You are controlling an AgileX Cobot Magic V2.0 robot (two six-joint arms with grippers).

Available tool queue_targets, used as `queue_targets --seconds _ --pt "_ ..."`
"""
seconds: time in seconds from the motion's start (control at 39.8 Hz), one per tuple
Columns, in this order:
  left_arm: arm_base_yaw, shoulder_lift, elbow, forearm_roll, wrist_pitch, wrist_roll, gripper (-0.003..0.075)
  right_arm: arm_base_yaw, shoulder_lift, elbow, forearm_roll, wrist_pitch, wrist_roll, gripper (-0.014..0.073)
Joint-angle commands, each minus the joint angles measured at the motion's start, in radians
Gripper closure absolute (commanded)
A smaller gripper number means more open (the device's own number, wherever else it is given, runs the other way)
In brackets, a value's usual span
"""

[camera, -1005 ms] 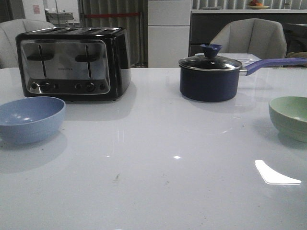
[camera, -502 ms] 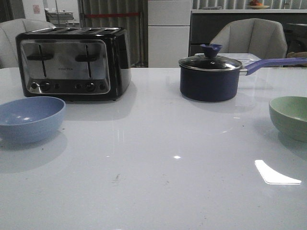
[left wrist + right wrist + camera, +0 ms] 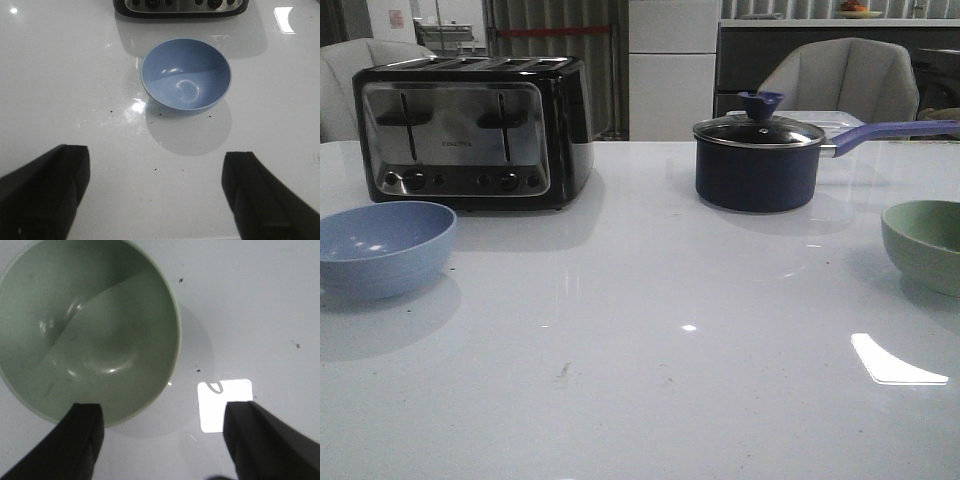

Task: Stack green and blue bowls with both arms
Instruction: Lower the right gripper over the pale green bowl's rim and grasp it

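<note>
Both grippers stand wide and empty: left gripper hangs short of the blue bowl near the toaster; right gripper hangs over the green bowl's rim. Across the front views nothing on the table has shifted; bowls remain well apart, stacking not begun.

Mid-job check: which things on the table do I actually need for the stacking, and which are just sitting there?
Needed:
blue bowl, table's left side
green bowl, right edge
left tool, open
right tool, open over the green bowl

Just sitting there:
toaster, rear left
saucepan with lid on, rear right
</note>
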Motion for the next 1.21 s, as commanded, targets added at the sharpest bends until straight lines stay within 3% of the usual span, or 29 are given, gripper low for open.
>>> queue_targets --seconds 0.0,0.58,0.93,1.18 --pt "-0.009 0.006 -0.033 -0.011 -0.073 -0.007 0.0119 -0.006 0.01 -0.056 0.015 -0.045 -0.014 -0.0001" --pt "-0.009 0.006 -0.033 -0.012 -0.071 -0.007 0.0119 -0.006 0.169 -0.085 0.038 -0.163 -0.014 0.0016" --pt "-0.009 0.006 -0.033 -0.012 -0.071 -0.007 0.0119 -0.006 0.172 -0.085 0.038 -0.164 -0.014 0.0421" --pt "-0.009 0.006 -0.033 -0.012 -0.071 -0.007 0.0119 0.006 0.144 -0.087 0.038 -0.165 -0.015 0.0474"
